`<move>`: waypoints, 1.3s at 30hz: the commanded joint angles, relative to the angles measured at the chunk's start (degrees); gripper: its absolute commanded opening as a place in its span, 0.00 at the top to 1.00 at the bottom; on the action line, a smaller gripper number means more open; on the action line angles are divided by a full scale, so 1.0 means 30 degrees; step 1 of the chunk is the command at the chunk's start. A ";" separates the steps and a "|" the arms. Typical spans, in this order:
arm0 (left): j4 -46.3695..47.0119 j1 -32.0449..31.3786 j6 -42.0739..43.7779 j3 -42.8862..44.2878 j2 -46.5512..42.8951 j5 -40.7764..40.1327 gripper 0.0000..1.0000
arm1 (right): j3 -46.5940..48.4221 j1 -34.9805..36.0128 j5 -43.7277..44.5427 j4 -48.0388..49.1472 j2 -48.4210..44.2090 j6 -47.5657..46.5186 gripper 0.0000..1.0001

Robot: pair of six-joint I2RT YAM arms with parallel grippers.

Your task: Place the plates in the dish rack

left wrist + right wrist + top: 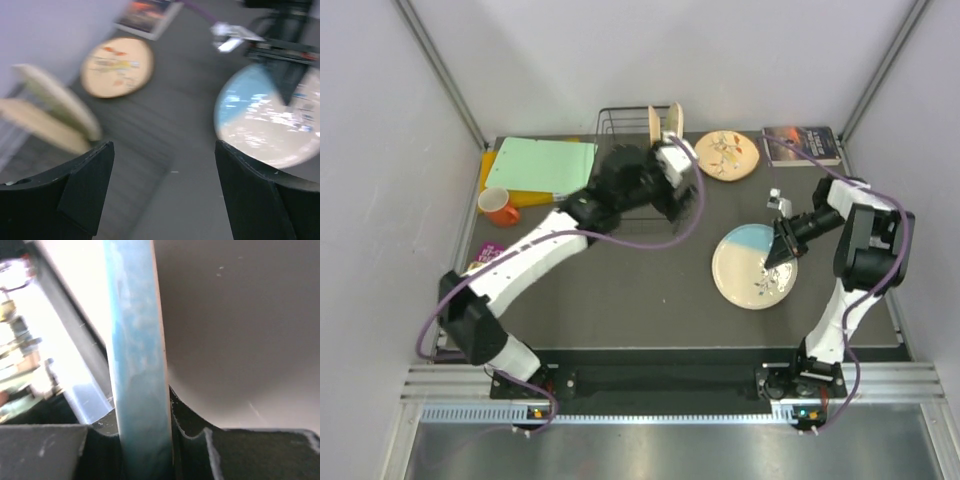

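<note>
Three pale walls (620, 50) box in my dark grey matte table (620, 290), with metal struts running up the far corners. At the far edge stands the black thin-wire dish rack (620, 120), holding a cream round plate (654, 123) and a tan round plate (676, 118) on edge, just beside each other. A peach-tan round plate with a bird-and-leaf pattern (727, 155) lies flat just right of the rack, and a dark-covered book (801, 143) fills the far right corner. A light green folder (540, 163) lies at the far left beside the rack, with an orange mug (500, 207) near the left edge. My left gripper (164, 150) hangs over the table in front of the rack, fingers spread wide with nothing between them. My right gripper (782, 250) is clamped on the rim of the light blue and white round plate (745, 270), which sits right of centre; I cannot tell whether it is off the surface. Bare table runs along the near edge and through the middle, between my two arms.
</note>
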 commanded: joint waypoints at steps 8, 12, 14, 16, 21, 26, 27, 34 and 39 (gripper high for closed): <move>-0.4778 0.5951 0.2261 0.5470 0.2284 -0.1723 0.12 | -0.2558 0.2865 0.9064 1.1391 -0.8800 0.4868 1.00; -0.4958 0.7643 0.0213 0.6118 0.3282 -0.2311 0.13 | -0.2123 0.3894 1.0244 1.1956 -0.9658 0.5454 1.00; -0.4580 0.8584 -0.1369 0.5739 0.3342 -0.2428 0.14 | -0.1740 0.4508 1.0070 1.1605 -0.9571 0.6186 1.00; -0.3789 0.9903 -0.2539 0.5184 0.3255 -0.2662 0.16 | -0.1475 0.4711 1.0096 1.1399 -0.9570 0.6188 1.00; -0.3405 1.1078 -0.2662 0.4858 0.3779 -0.2722 0.14 | -0.1358 0.5619 1.0712 1.1516 -0.9835 0.6127 1.00; -0.3435 1.1722 -0.3276 0.5121 0.5097 -0.2254 0.31 | 0.0743 0.5827 1.0100 1.0872 -0.9454 0.6655 1.00; -0.3319 1.1927 -0.3829 0.5325 0.5680 -0.1992 0.38 | 0.1274 0.5827 0.9895 1.0784 -0.9395 0.6772 1.00; -0.2293 1.3480 -0.4860 0.7288 0.8466 -0.1317 1.00 | 0.7479 0.6178 1.0067 0.9553 -0.8080 0.6831 1.00; -0.2556 1.3453 -0.4684 0.8520 1.0193 -0.0585 1.00 | 0.9714 0.7637 1.3453 1.1363 -0.7375 0.8994 1.00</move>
